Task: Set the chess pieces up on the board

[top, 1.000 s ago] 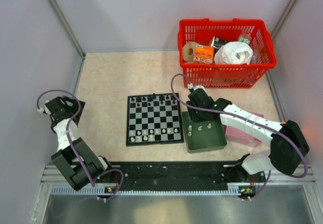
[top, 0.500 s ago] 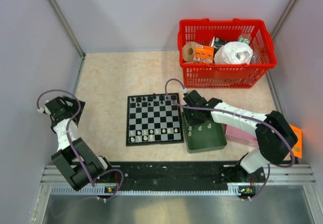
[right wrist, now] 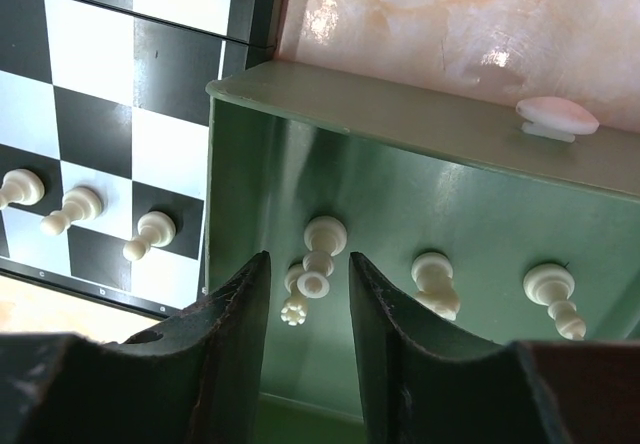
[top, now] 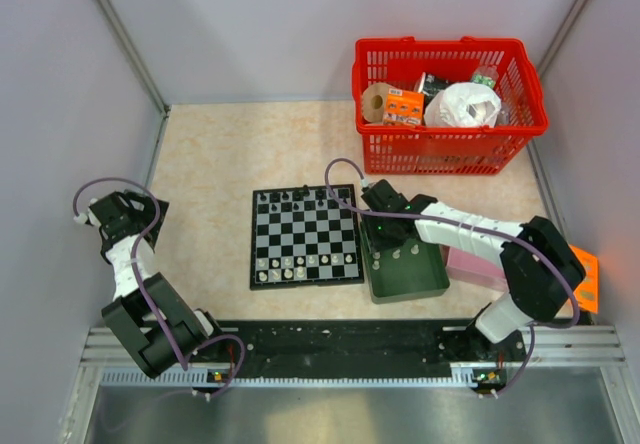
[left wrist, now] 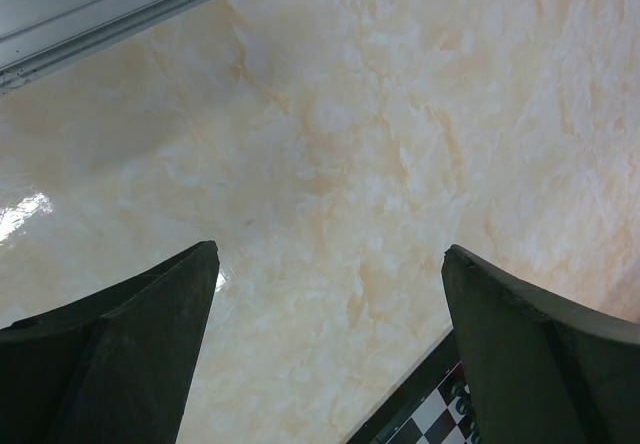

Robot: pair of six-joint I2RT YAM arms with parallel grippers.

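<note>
At green tray (right wrist: pixel 400 129) left side: my right gripper (right wrist: pixel 307 261) straddles white chess piece (right wrist: pixel 322 254), jaws part-spread, nothing clenched yet; destined for board (right wrist: pixel 100 94). Left gripper (left wrist: pixel 330 252) fully spread, idle.

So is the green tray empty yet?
Not empty. The right wrist view shows at least three white pieces inside the green tray.

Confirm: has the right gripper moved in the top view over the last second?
Yes. The right gripper has shifted left, from over the middle of the green tray's far edge toward the tray's corner beside the board.
</note>
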